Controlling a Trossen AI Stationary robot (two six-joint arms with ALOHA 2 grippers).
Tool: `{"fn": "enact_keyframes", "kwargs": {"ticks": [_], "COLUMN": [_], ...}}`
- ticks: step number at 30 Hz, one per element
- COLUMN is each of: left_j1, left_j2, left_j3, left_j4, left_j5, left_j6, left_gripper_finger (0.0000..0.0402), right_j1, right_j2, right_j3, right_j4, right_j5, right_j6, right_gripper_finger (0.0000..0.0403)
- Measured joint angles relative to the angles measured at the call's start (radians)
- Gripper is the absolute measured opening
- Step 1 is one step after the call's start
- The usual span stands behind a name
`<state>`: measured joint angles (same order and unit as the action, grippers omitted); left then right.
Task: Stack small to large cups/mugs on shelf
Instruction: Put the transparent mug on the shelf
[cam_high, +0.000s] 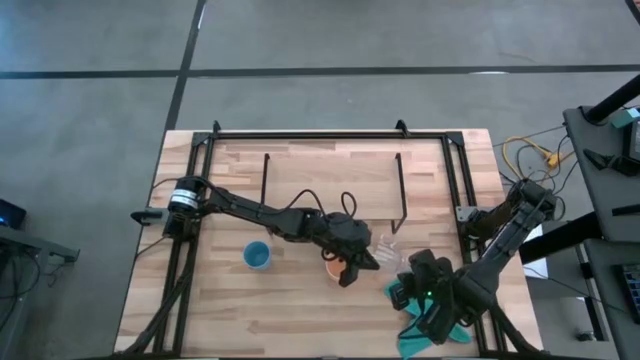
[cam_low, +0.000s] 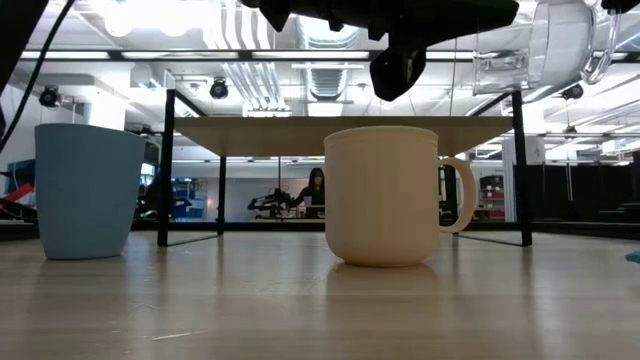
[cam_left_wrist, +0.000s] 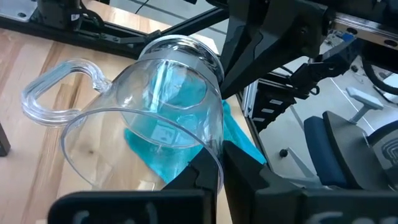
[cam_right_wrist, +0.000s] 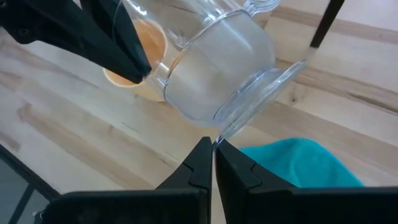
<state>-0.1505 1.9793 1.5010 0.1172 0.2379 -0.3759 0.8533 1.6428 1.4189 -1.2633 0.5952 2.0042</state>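
While both grippers, left (cam_left_wrist: 214, 180) and right (cam_right_wrist: 213, 163), pinch the glass cup's (cam_left_wrist: 155, 124) rims above the orange mug (cam_high: 333, 268), arms half hide it.

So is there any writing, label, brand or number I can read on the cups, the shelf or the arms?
None can be read.
Glass cup: clear, no print.
Orange mug: plain.
Blue cup: plain.
Shelf: bare wood, no mark.
Left gripper and right gripper: dark, no lettering shows.
Room behind the table: any signs are too small and blurred to read.
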Motion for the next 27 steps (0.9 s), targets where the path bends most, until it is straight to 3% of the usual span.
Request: {"fn": "enact_keyframes", "kwargs": {"ticks": [12, 27], "left_j1": [0.001, 0.023], "left_j2": [-0.004, -0.024], "left_j3": [0.005, 0.002], "left_j4": [0.003, -0.003], "left_j5": [0.011, 0.017], "left_j6": [-0.001, 0.024], "left_gripper_finger": [0.0000, 0.0000], "right_j1": [-0.030, -0.044], "right_j2": [-0.033, -0.066], "right_j3": [0.000, 0.000], "right_j4": [0.002, 0.012], "right_j5": [-0.021, -0.052], "right_j6": [-0.048, -0.124], "right_gripper_finger": [0.0010, 0.0061]}}
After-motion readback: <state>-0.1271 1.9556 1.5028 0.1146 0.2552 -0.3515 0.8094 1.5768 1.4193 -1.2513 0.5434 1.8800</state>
